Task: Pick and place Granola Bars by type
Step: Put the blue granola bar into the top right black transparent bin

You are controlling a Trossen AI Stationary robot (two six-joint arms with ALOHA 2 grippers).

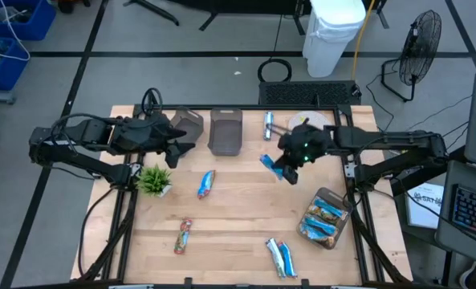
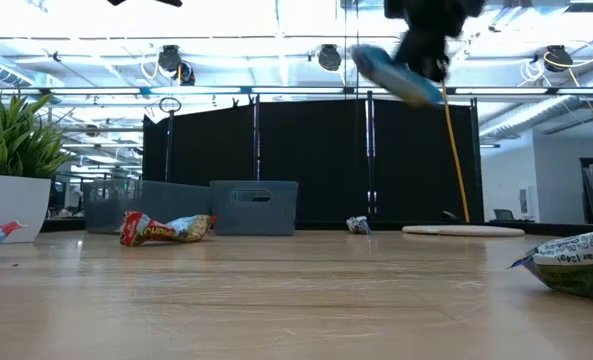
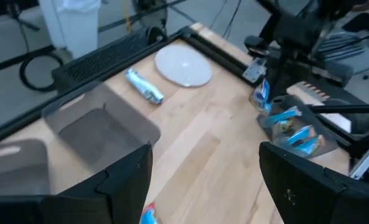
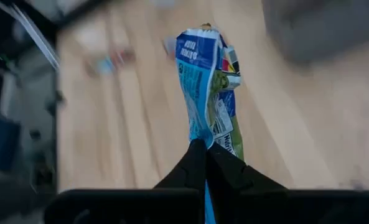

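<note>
Above the table (image 1: 238,217), between the two grey bins (image 1: 225,132) at its far edge and the clear bin (image 1: 324,218) of blue bars near its right side, the right gripper (image 1: 279,170) is clamped on one blue-and-white granola bar (image 4: 206,87), held clear of the wood. Other bars lie loose on the table: one (image 1: 206,184) just beside the small green plant (image 1: 153,180), one (image 1: 182,236) nearer the front, a pair (image 1: 280,257) at the front edge. The left gripper (image 1: 176,147) hovers over the grey bins with fingers spread wide, holding nothing.
</note>
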